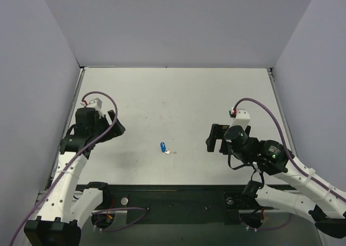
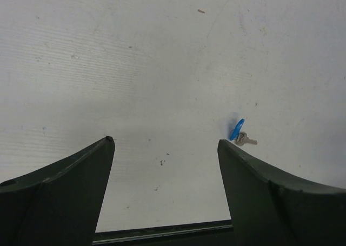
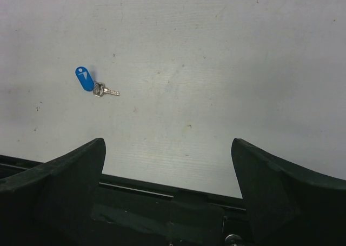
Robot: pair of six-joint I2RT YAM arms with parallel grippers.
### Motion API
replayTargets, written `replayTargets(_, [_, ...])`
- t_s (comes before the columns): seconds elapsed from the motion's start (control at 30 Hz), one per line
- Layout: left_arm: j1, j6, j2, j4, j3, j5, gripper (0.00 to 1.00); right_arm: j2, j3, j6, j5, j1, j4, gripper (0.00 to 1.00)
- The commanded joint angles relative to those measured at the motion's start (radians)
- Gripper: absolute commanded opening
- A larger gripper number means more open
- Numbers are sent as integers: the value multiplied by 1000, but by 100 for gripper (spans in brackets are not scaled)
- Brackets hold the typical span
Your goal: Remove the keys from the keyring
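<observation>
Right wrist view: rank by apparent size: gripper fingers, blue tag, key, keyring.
1. fingers of the right gripper, but they sit nearest the camera, so the size is inflated.
2. blue tag.
3. key and keyring: both tiny and overlapping, too close to rank.

Small silver key is lying flat on the white table, around the middle and a bit toward the near edge. Its round head is sitting at a small metal keyring, with the short thin shaft pointing away from the ring. The key is hanging on the ring, not removed. A blue oval plastic tag with a white mark is hanging off the other side of the ring, touching it. Tag, ring and key are lying in one short line. Only one key is showing clearly; more cannot be told at this size.
</observation>
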Motion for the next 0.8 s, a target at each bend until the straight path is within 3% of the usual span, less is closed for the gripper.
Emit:
replayTargets(0.0, [-1, -4, 22, 12, 25, -15, 88, -66, -4, 34, 125, 7, -51, 95])
replayTargets(0.13, [2, -17, 43, 33, 16, 33, 88, -184, -67, 163, 287, -4, -62, 100])
replayTargets(0.2, [6, -71, 77, 1, 12, -22, 88, -250, -108, 195, 306, -14, -55, 100])
replayTargets(0.37, [-7, -28, 172, 19, 32, 30, 77, -279, -104, 133, 240, -37, -99, 100])
replayTargets(0.47, [-92, -45, 212, 35, 35, -83, 77, -232, -95, 113, 176, -37, -127, 100])
replayTargets(0.63, [-323, -74, 310, 67, 62, -222, 86, -160, -93, 85, 29, -39, -131, 100])
replayTargets(0.77, [-388, -61, 344, 151, 44, -216, 86, -121, -102, 77, -85, -39, -117, 100])
